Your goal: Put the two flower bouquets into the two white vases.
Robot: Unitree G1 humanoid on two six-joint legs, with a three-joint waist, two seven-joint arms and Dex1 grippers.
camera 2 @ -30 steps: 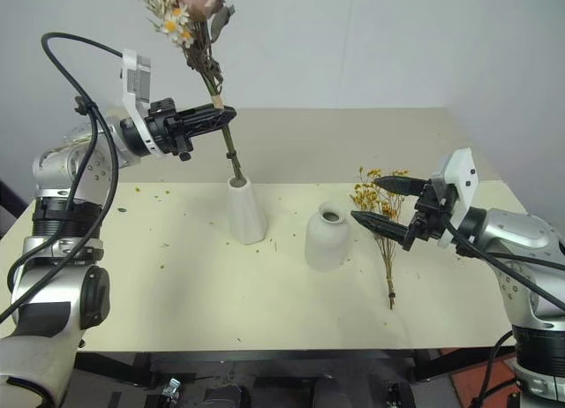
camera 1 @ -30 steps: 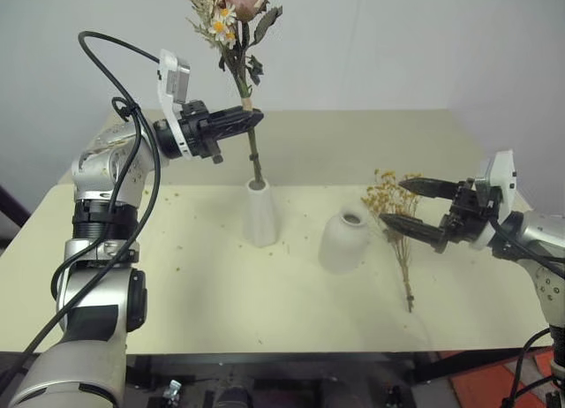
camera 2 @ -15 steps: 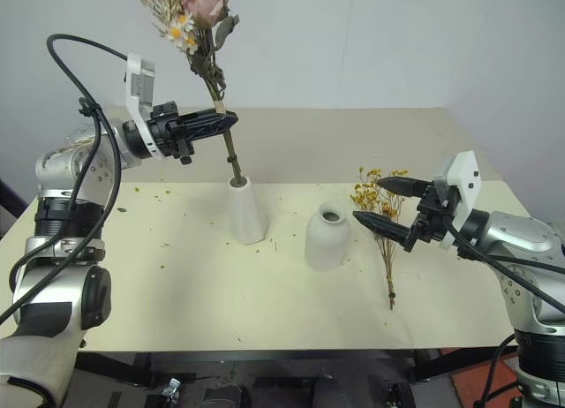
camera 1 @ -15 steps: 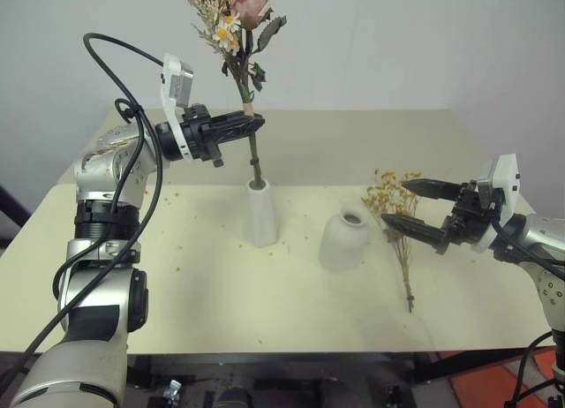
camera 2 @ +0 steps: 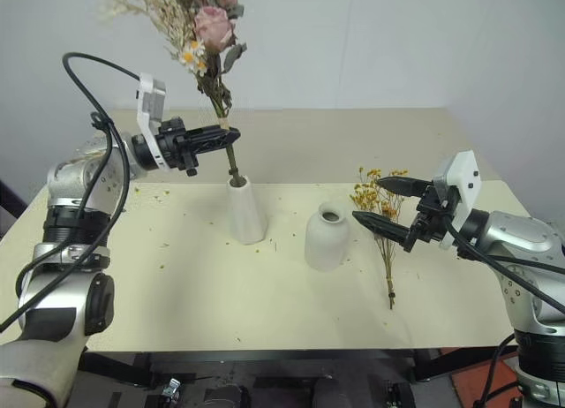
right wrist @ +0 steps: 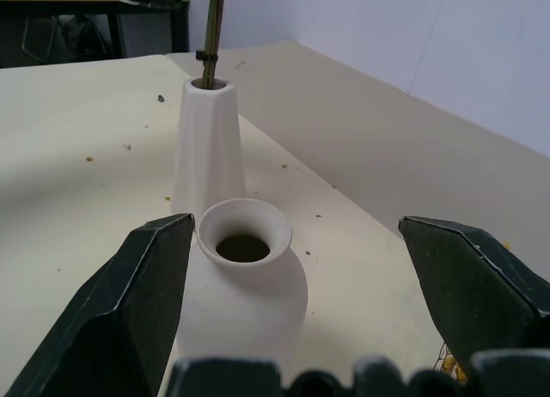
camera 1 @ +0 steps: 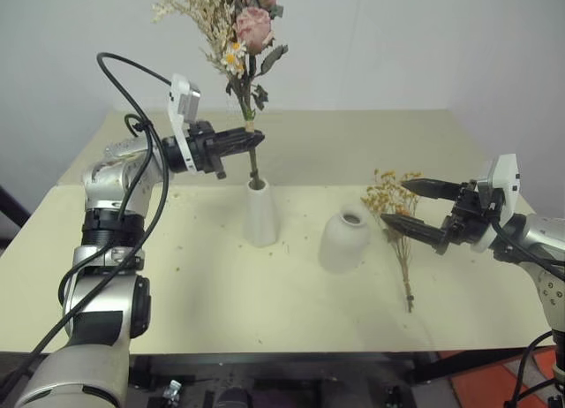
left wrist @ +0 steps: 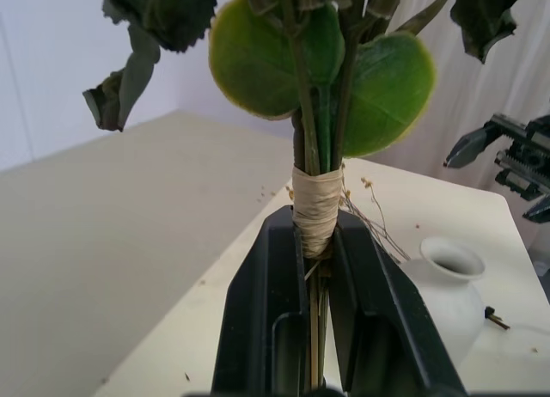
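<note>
My left gripper (camera 1: pixel 253 139) is shut on the tied stems of the pink rose bouquet (camera 1: pixel 252 28), which it holds upright. The stem ends reach into the mouth of the tall slim white vase (camera 1: pixel 260 215). In the left wrist view both fingers (left wrist: pixel 271 302) clamp the stems just below the paper tie. To the right of the tall vase stands the shorter, wider white vase (camera 1: pixel 343 242). The yellow-orange bouquet (camera 1: pixel 397 227) lies flat on the table to its right. My right gripper (camera 1: pixel 400 201) is open, hovering above that bouquet's flower heads and pointing at the short vase (right wrist: pixel 245 281).
The cream table (camera 1: pixel 221 284) carries small flower crumbs around the vases. Its front edge lies close below the yellow bouquet's stem end. A pale wall stands behind the table's far edge.
My left gripper has come down with the rose bouquet, and its stems have sunk further into the tall vase. The right gripper has stayed put.
</note>
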